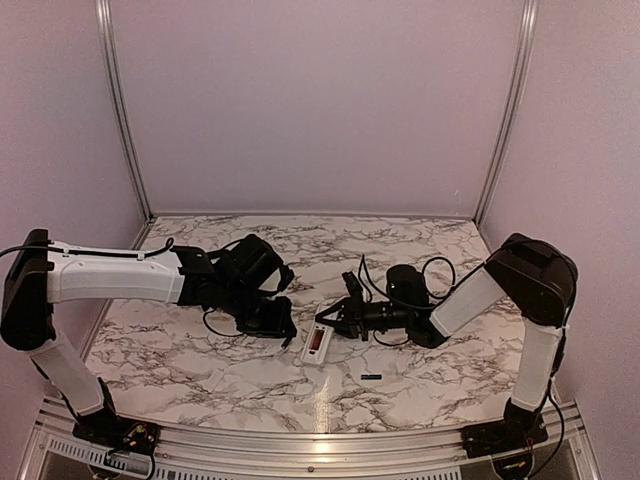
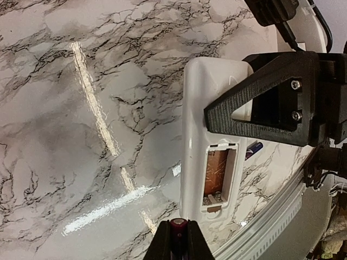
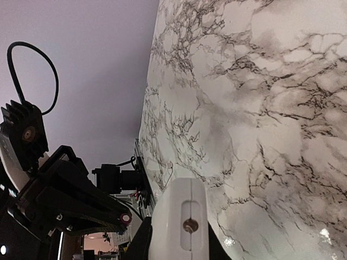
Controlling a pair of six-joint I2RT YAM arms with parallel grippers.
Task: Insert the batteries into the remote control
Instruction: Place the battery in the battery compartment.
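The white remote control [image 1: 317,343] is held back-up above the marble table, its battery compartment [image 2: 217,173] open and empty, with springs at the near end. My right gripper [image 1: 336,318] is shut on the remote's far end [image 3: 179,216], one finger [image 2: 255,105] showing across it in the left wrist view. My left gripper [image 2: 178,230] is shut on a slim dark battery [image 2: 178,223], its red-ringed tip [image 3: 126,218] just short of the remote's near end. A second battery [image 1: 371,377] lies loose on the table beside the remote, also seen as the dark battery [image 2: 254,149] past the remote's edge.
The table's metal front rail [image 2: 282,216] runs in front of the remote. Cables [image 1: 440,270] loop over the right arm. Pale walls enclose the marble table [image 1: 200,370] on three sides.
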